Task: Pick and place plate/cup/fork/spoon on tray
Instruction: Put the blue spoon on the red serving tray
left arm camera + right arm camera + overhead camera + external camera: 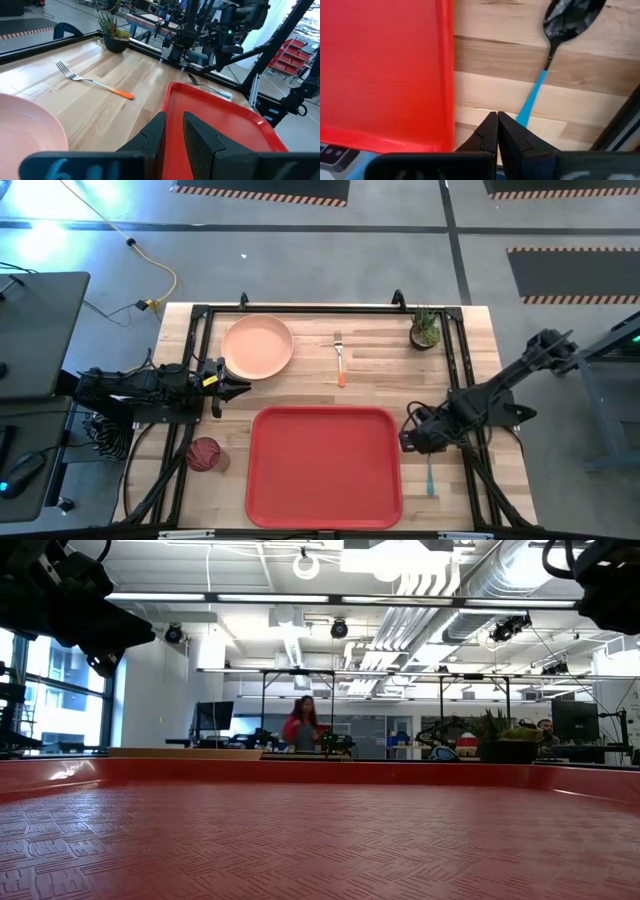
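The red tray (325, 465) lies at the table's near middle and fills the lower half of the low view (320, 840). The peach-pink plate (258, 346) lies at the far left, and the orange-handled fork (340, 357) lies to its right. The dark-red cup (203, 454) stands left of the tray. The blue-handled spoon (430, 478) lies right of the tray. My left gripper (173, 125) is between plate and tray, pointing toward the table's right, with a narrow gap between its fingers and nothing in it. My right gripper (497, 120) is shut and empty above the spoon's neck, beside the tray's right rim.
A small potted plant (425, 330) stands at the far right of the table. Black frame rails run along the table's edges (455, 360). Bare wood shows between the fork and the plant. People stand far off in the room behind (300, 725).
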Controlling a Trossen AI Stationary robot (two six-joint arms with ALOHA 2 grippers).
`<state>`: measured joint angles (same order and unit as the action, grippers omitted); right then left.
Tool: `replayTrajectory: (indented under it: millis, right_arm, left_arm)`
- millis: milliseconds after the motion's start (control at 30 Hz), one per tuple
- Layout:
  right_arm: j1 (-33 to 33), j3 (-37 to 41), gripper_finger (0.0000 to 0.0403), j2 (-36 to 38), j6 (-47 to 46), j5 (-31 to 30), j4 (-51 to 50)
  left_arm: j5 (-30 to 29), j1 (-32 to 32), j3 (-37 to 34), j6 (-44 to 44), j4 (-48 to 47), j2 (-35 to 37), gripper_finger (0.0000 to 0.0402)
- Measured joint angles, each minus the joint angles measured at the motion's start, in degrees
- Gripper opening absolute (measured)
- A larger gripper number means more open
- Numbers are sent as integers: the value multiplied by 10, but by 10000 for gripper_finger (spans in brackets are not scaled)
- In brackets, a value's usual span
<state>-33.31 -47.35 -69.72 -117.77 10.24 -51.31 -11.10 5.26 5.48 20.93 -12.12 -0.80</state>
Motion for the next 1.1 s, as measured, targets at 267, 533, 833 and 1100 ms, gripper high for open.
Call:
replayTrajectory:
  millis: [267,533,833,1100]
  right_arm:
    - [-32,0,1,-30,-9,8,1]
    - [-55,3,1,-63,-7,36,-1]
    - [-67,3,1,-96,-4,51,6]
    - [-77,3,21,-128,37,46,6]
  left_arm:
    - [0,0,0,0,0,0,54]
    - [0,0,0,1,0,0,54]
    - [0,0,0,1,0,0,54]
    - [0,0,0,1,0,0,54]
